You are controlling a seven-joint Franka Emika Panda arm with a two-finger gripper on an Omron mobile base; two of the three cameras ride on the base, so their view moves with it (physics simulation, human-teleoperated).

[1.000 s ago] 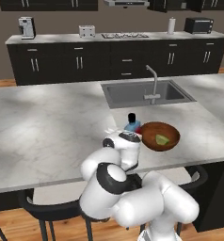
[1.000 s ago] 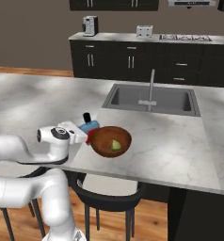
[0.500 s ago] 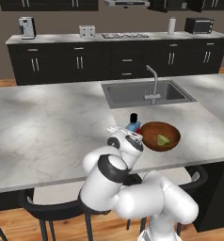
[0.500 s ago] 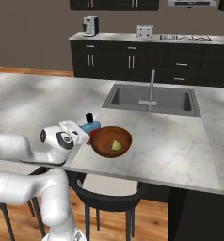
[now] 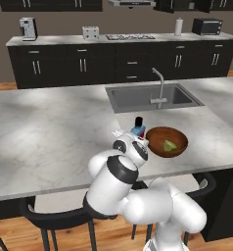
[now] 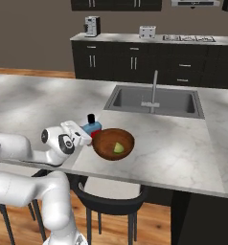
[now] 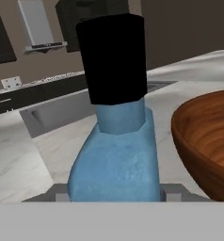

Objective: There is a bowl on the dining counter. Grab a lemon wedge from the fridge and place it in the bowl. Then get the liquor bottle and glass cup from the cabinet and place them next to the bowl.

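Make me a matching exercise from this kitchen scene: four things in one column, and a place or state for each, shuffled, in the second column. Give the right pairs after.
Things:
1. lemon wedge
2. liquor bottle
3. faucet
4. toaster

Places or states:
A. on the back counter
B. at the sink's near edge
C. inside the bowl
D. upright on the dining counter beside the bowl, at the gripper

Pairs: 1-C, 2-D, 3-B, 4-A
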